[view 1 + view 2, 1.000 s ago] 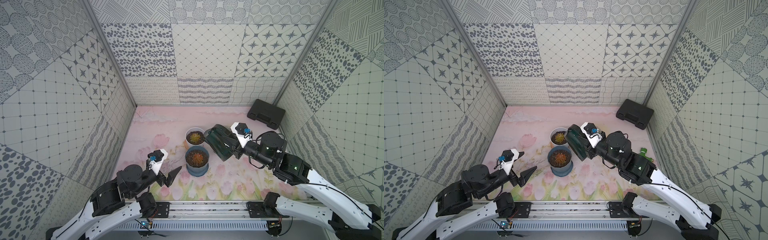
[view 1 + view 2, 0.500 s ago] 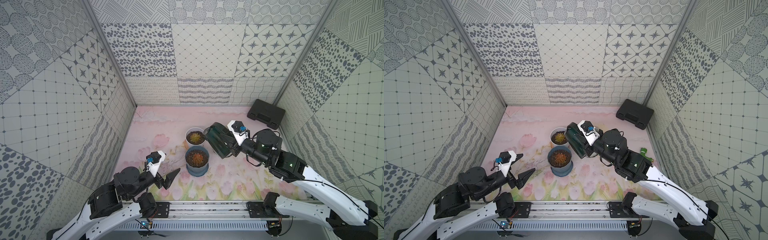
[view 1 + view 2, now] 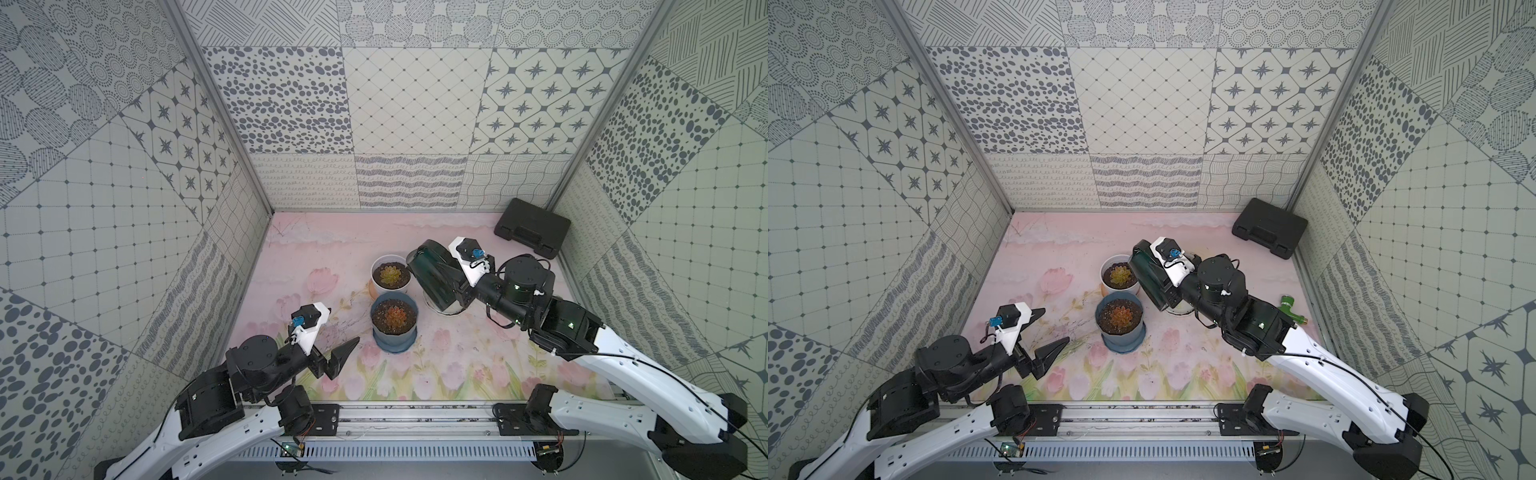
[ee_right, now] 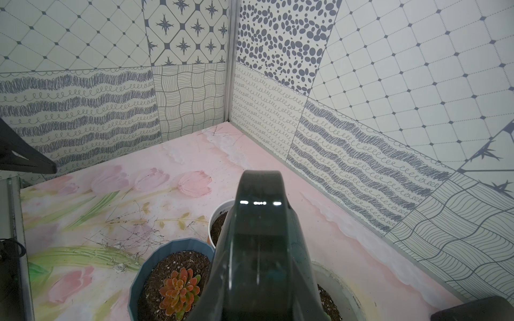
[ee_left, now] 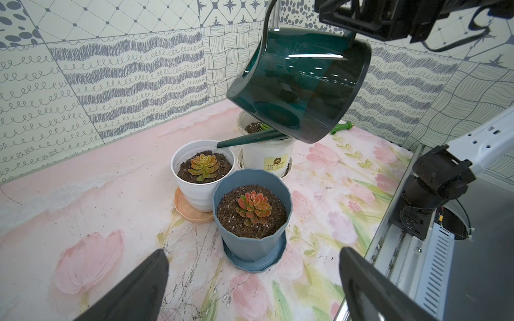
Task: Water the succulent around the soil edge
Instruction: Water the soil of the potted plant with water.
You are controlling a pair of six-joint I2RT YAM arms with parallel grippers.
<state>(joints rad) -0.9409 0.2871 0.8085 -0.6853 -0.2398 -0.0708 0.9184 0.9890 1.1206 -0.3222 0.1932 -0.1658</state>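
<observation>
A: Pots?
B: Three: big pot (image 5: 267,158), white pot (image 5: 194,194) with yellow succulent (image 5: 203,166), blue pot (image 5: 250,244) with red succulent (image 5: 252,207).
A: Watering can (image 5: 300,83)?
B: One, tipped, gripped by right tool (image 5: 349,23); spout (image 5: 244,139) below it, at white pot's edge. Left tool (image 3: 341,324) spread, empty.

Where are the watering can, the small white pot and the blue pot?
watering can (image 5: 306,83), left wrist view, on its body
small white pot (image 5: 192,194), left wrist view, on its outer wall
blue pot (image 5: 250,247), left wrist view, on its outer wall
</observation>
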